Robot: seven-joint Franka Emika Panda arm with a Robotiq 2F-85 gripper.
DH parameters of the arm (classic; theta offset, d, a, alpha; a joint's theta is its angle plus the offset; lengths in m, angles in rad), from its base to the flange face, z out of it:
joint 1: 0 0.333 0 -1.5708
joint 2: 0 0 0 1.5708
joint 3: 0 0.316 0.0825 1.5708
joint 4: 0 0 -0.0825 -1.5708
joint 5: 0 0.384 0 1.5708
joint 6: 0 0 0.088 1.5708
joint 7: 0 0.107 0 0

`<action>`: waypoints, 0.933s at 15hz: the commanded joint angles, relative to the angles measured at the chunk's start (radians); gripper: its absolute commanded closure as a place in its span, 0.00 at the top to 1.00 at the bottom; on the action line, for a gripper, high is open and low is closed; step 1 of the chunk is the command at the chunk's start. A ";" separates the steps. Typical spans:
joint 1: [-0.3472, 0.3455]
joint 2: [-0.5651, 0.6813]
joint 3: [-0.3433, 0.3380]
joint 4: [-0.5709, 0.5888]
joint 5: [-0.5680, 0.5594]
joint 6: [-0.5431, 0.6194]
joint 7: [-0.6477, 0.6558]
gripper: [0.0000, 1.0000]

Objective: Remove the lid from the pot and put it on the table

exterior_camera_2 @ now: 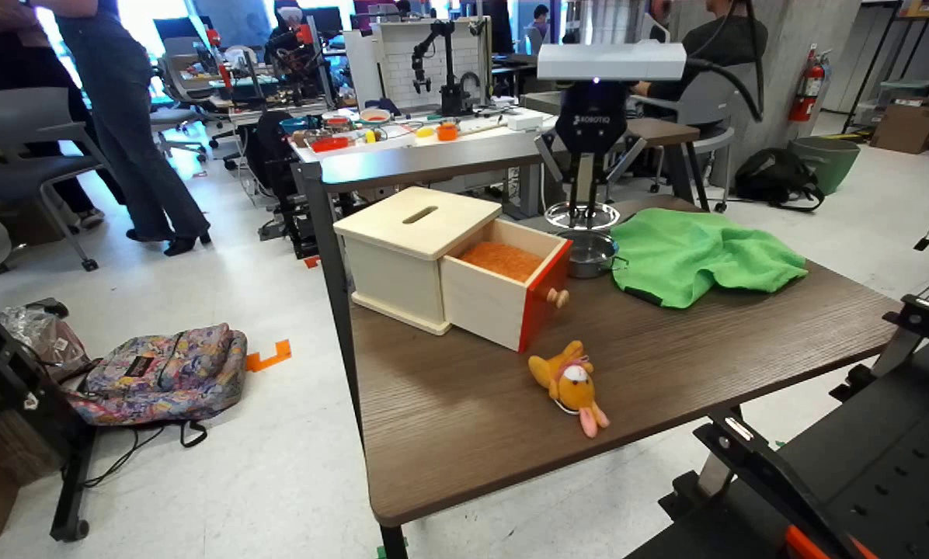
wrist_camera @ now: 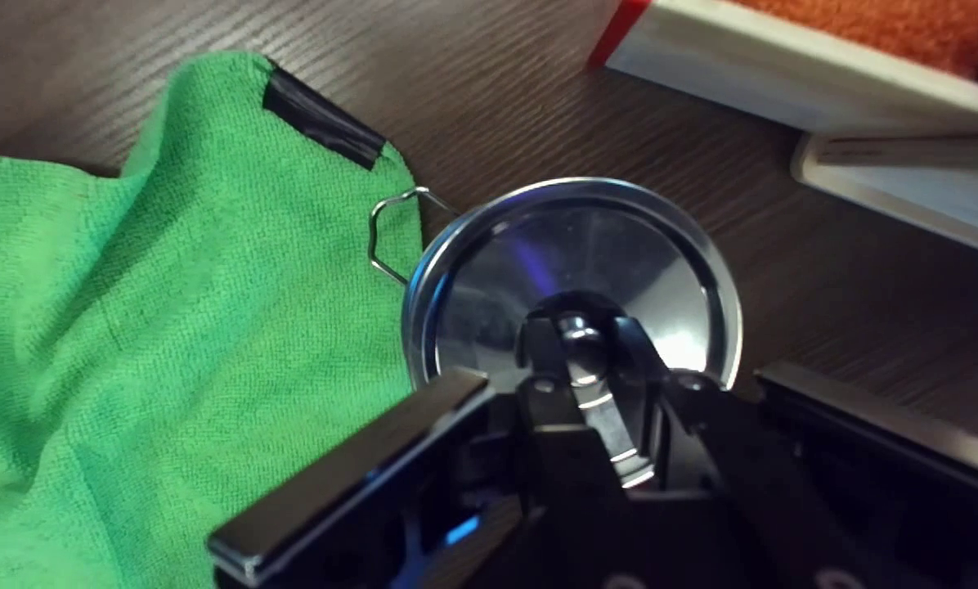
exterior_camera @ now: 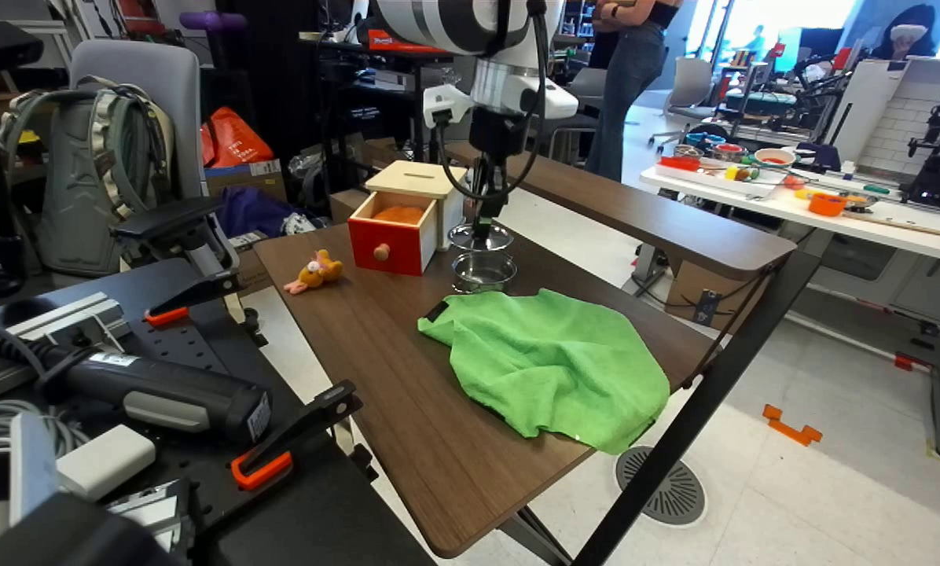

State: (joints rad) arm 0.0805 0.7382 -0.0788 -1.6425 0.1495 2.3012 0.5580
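Observation:
The lid [exterior_camera: 470, 238] is a round silvery disc held level above the pot [exterior_camera: 483, 273] with a gap between them. The gap also shows between lid [exterior_camera_2: 561, 217] and pot [exterior_camera_2: 591, 260] in an exterior view. My gripper [exterior_camera: 482, 226] is shut on the lid's knob. In the wrist view the gripper's fingertips [wrist_camera: 589, 339] stand either side of the knob, and the lid [wrist_camera: 497, 278] covers nearly all of the pot; its wire handle [wrist_camera: 374, 233] sticks out. The pot stands on the brown wood-grain table [exterior_camera: 391, 424], beside the green cloth.
The green cloth [exterior_camera: 556, 362] lies crumpled right next to the pot. A red-fronted wooden box [exterior_camera_2: 426, 233] with its drawer pulled out stands on the pot's other side. An orange plush toy [exterior_camera_2: 569, 380] lies near the table's edge.

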 commanded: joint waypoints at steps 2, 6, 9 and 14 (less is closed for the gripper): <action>-0.002 -0.200 0.018 -0.202 0.009 -0.031 -0.068 0.05; -0.009 -0.346 0.033 -0.360 0.006 -0.044 -0.133 0.05; -0.012 -0.423 0.046 -0.473 0.008 -0.057 -0.190 0.05; -0.010 -0.472 0.062 -0.620 0.005 -0.018 -0.230 0.05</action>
State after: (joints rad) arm 0.0809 0.3179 -0.0334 -2.1682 0.1494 2.2562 0.3619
